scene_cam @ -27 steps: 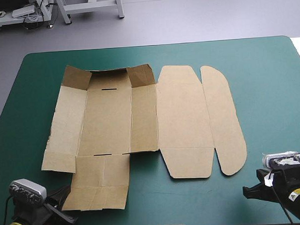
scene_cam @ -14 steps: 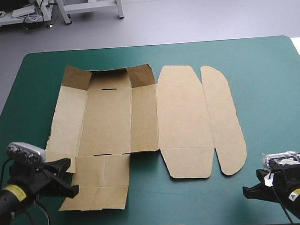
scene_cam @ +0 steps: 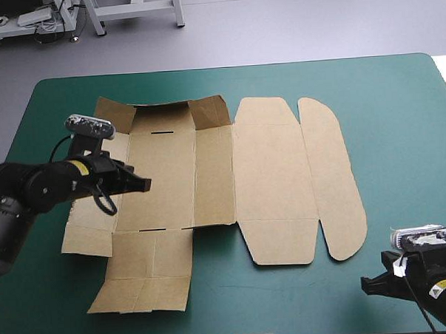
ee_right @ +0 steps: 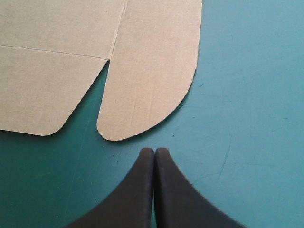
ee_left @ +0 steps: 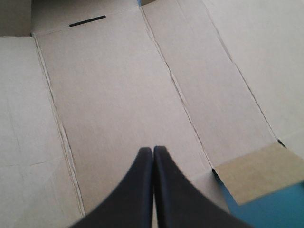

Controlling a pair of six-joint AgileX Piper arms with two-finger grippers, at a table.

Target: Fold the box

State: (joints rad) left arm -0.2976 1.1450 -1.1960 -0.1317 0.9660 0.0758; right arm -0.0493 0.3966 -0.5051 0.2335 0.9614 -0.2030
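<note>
- A flat sheet of brown cardboard, the box (scene_cam: 271, 172), lies mid-frame on the teal-green table cover (scene_cam: 406, 129). Two small flaps stand up at upper left.
- The left black-finned gripper (scene_cam: 142, 185) is over the box's left panels. Its wrist view alone shows the fins pressed together and empty, with a dark slot (ee_left: 88, 21) ahead.
- The right gripper (scene_cam: 370, 285) is at lower right. Its wrist view shows the fins together and empty, just short of the box's rounded flap (ee_right: 152, 80).

1 box (scene_cam: 272, 180); 2 arms, L (scene_cam: 31, 186) + R (scene_cam: 439, 291); 1 tbl (scene_cam: 398, 115).
</note>
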